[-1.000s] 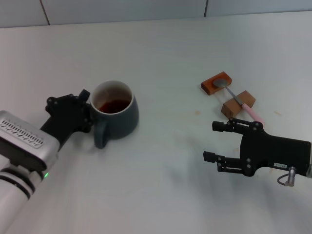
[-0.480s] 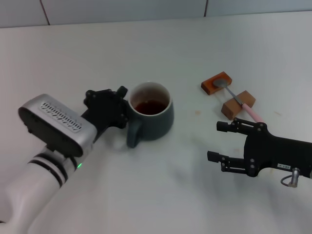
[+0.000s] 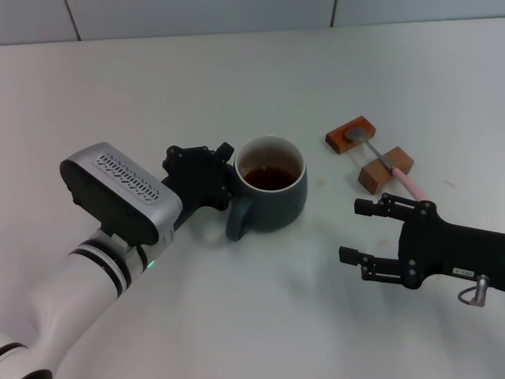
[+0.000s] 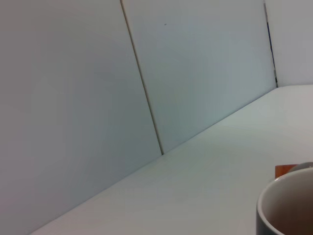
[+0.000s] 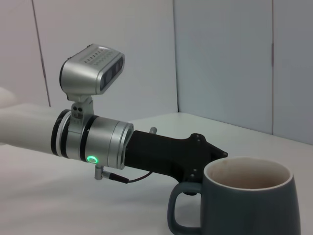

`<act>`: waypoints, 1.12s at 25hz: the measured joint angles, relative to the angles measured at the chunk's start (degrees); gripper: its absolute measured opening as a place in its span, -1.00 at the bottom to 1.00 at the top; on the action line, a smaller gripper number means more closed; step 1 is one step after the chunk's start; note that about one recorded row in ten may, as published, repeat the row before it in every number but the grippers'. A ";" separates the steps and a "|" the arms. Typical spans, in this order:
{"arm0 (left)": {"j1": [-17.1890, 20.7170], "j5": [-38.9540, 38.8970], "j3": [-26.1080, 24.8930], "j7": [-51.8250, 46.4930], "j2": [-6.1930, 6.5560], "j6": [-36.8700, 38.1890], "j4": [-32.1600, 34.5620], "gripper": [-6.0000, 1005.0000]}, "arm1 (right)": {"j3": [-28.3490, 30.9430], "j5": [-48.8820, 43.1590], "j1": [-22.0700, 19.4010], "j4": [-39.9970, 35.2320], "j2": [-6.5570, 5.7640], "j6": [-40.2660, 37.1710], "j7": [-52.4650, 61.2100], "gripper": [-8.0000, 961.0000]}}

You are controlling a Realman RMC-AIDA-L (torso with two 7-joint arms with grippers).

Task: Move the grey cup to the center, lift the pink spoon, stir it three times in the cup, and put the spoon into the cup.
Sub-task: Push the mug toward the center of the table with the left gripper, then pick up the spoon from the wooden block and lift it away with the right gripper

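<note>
One gripper works: the left gripper (image 3: 223, 175), left of frame centre, presses against the grey cup (image 3: 271, 183), though whether its fingers clamp the rim I cannot tell. Slide slowly so the dark liquid stays level. Right gripper (image 3: 371, 237) hangs spread, lower right; pink spoon (image 3: 388, 163) rests on wooden blocks (image 3: 368, 153), its handle end hidden.

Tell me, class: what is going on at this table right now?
The left end effector is pressed against the grey cup, which holds dark liquid and stands near the middle of the table. The right end effector hangs open, away from the cup. The pink spoon lies untouched across two brown wooden blocks.
</note>
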 joint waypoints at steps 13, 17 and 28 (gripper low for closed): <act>1.07 0.33 -3.07 -9.16 0.92 3.19 1.02 -0.94 | 0.00 0.00 -0.63 0.00 0.00 -0.04 -0.07 0.58; 2.26 5.55 -3.67 -25.26 3.83 16.45 5.68 -0.94 | 0.78 0.00 -0.80 0.00 0.00 -0.11 -0.13 0.58; -1.14 20.22 1.12 -48.26 6.23 61.03 33.31 -0.93 | 1.54 0.03 -0.99 0.01 -0.17 -0.57 -0.20 0.58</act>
